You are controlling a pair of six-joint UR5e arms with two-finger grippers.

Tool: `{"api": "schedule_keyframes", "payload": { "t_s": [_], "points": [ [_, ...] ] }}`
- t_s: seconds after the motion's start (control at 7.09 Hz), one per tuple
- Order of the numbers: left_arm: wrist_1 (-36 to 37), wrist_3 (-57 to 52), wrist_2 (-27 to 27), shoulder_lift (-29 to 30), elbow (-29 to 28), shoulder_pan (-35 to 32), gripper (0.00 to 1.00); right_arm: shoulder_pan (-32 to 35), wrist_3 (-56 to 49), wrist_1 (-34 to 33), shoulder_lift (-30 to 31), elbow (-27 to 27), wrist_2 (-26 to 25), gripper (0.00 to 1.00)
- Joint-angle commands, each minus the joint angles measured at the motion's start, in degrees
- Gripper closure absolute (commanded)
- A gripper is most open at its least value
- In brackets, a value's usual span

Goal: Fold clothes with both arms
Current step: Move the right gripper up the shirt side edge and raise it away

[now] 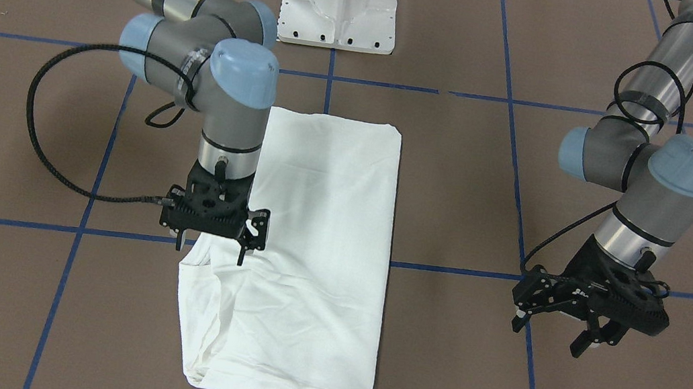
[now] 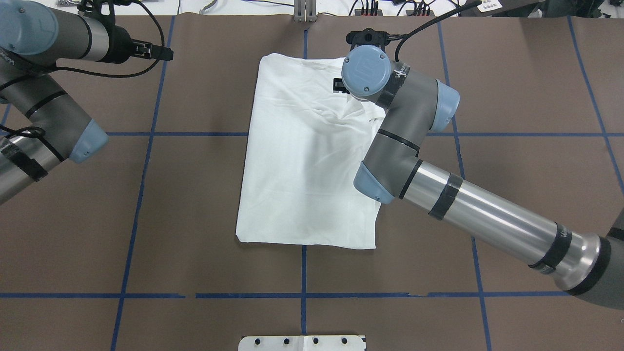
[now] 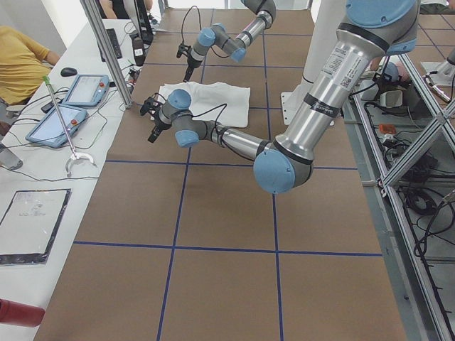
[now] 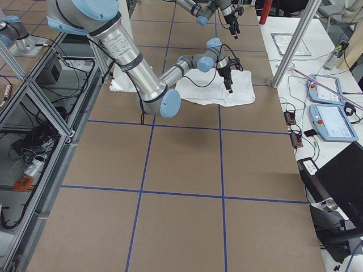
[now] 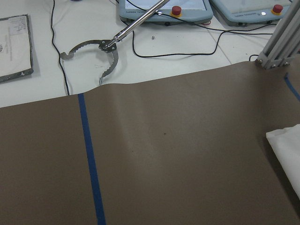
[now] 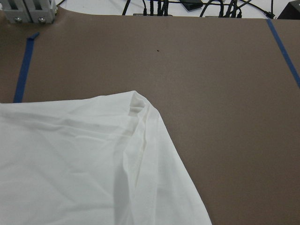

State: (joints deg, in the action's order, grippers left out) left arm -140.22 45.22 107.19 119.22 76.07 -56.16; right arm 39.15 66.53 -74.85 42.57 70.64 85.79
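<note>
T-shirt (image 1: 323, 218) lies mid-table (image 1: 430, 369) as a long rectangle, sleeves tucked out of sight, long axis running from near the robot to far. The near end is flat and square. The far right corner is loose and bulged, with creases running toward it.

Right gripper (image 1: 209, 252) points down at a slant over that right edge toward the far end. Its jaws stand apart, straddling the rumpled cloth; whether any fabric is pinched I cannot tell. Judged purpose: take up the slack edge so it can be laid over or pulled straight.

Left gripper (image 1: 548, 337) hangs wide apart over bare table, well to the shirt's left and holding nothing — probably parked clear until the fold needs a second grasp.
</note>
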Motion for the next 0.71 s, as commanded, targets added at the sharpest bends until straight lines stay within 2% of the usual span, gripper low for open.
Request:
{"api": "schedule_keyframes", "payload": {
  "t_s": [0.0, 0.56],
  "points": [
    [0.04, 0.31, -0.14, -0.48, 1.18, 0.09, 0.0, 0.57, 0.09, 7.35, -1.35, -7.62, 0.08, 0.0],
    [0.04, 0.4, 0.03, -0.48, 1.36, 0.53, 0.0, 0.92, -1.22, 7.09, -0.83, -11.93, -0.44, 0.0]
  ]
}}
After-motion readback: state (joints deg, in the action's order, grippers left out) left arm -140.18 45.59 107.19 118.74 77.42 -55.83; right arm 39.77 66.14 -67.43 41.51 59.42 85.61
